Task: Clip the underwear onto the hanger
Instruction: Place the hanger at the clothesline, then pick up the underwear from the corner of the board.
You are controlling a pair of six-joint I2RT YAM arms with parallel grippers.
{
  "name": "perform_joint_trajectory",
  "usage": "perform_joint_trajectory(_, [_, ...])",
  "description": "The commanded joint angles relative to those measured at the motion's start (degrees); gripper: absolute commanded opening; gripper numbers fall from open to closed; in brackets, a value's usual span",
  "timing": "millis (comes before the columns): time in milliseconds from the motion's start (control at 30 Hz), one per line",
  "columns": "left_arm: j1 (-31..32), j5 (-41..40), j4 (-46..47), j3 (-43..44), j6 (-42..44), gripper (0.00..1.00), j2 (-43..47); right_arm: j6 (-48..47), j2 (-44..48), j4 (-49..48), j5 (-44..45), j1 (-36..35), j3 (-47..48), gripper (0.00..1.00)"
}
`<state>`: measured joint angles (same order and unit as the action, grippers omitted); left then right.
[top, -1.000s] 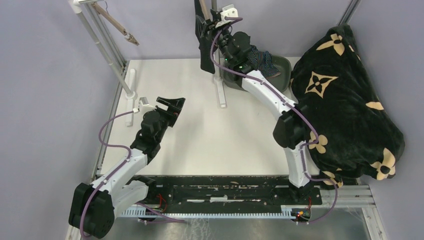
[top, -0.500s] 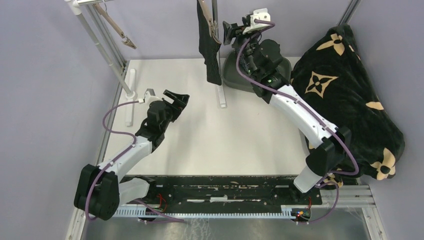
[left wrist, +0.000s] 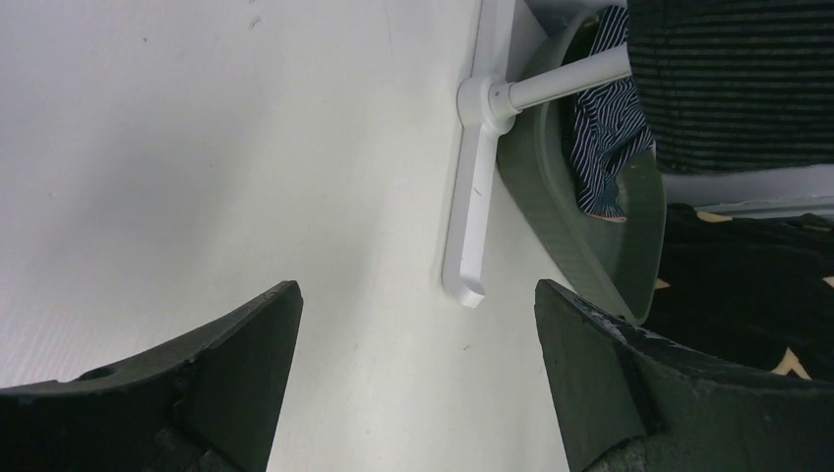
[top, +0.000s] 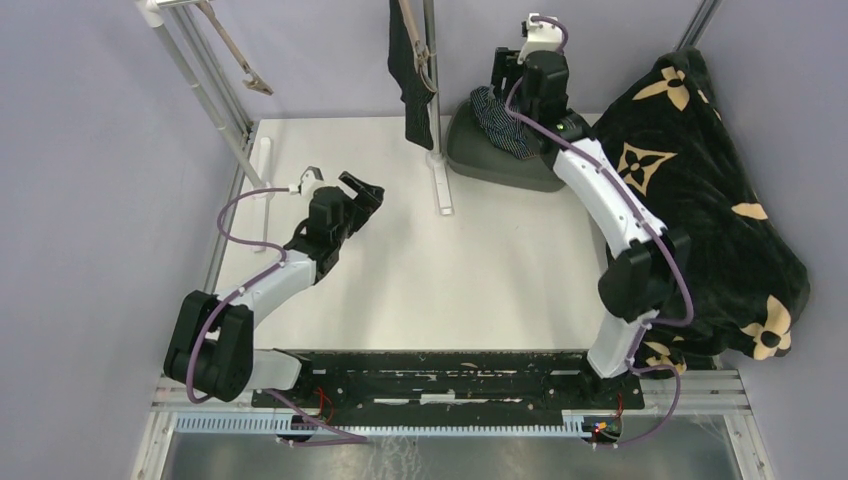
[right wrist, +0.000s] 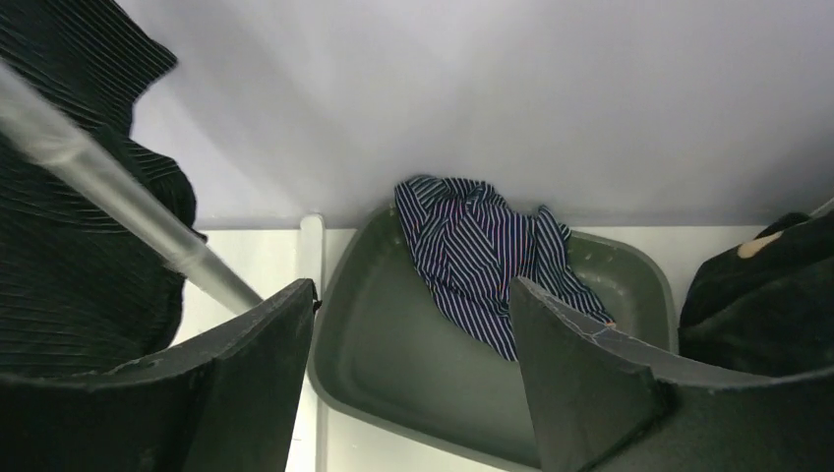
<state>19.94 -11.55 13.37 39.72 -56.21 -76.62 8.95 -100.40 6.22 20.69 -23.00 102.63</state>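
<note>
Underwear first: your left fingers (left wrist: 246, 354), spread and empty, hover mid-worktop, well apart from it. Your right fingers (right wrist: 570, 354), likewise released, are nearer. The navy striped pair (right wrist: 487, 261) lies crumpled just ahead in the grey-green tub (right wrist: 374, 364) at the far edge. The black pinstriped pair (top: 412, 80) hangs beside it.

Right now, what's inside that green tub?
One navy striped underwear lies in the green tub, bunched up toward its back rim. The rest of the tub floor that shows is bare. Anything under the cloth is covered, so I can't tell.
</note>
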Motion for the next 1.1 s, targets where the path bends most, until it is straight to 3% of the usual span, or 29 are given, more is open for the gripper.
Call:
perform_joint_trajectory(0, [-0.14, -3.55, 1.74, 3.07, 4.46, 0.93, 1.12, 2.59, -9.93, 9.57, -5.5, 3.71, 11.02, 0.8])
perform_joint_trajectory(233, [0.0, -5.59, -0.23, 3.86, 6.92, 0.93, 3.47, 3.3, -27.79, 16.85, -8.02, 6.73, 27.54, 0.82])
perform_joint_trajectory(633, [0.01, -5.58, 0.86, 1.59, 7.17, 0.93, 5.13, 4.65, -39.53, 12.51, -9.4, 9.39, 31.16, 0.83])
perform_joint_trajectory(1067, [-0.01, -6.4, 0.87, 1.23, 7.5, 0.93, 5.18, 5.86, -45.53, 12.69, -9.04, 10.91, 32.8, 0.83])
